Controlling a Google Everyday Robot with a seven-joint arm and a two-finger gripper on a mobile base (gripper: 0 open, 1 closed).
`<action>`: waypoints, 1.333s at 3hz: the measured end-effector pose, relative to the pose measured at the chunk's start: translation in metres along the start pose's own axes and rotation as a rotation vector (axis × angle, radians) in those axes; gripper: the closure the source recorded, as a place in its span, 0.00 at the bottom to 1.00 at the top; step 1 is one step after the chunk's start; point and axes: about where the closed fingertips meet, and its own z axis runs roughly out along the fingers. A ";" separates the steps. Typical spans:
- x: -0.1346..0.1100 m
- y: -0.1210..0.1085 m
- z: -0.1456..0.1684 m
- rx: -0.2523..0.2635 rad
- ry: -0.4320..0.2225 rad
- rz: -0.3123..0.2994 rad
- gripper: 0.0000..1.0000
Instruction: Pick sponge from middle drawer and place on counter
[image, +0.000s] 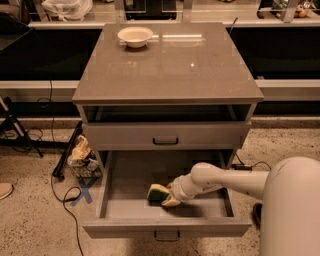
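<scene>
Sponge (157, 191), camera view: tilted at the front centre of the open middle drawer (125, 175), pinched at its right end by my fingers (172, 201), which are closed on it; I should lift straight up, clearing the drawer front before swinging to the worktop (170, 70).

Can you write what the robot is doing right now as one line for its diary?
gripper: at sponge | sponge: in open middle drawer | counter: holds bowl
</scene>
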 end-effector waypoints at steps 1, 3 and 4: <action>0.000 0.000 0.000 0.000 0.000 0.000 1.00; -0.033 0.002 -0.119 0.128 -0.109 -0.130 1.00; -0.032 0.012 -0.214 0.243 -0.165 -0.193 1.00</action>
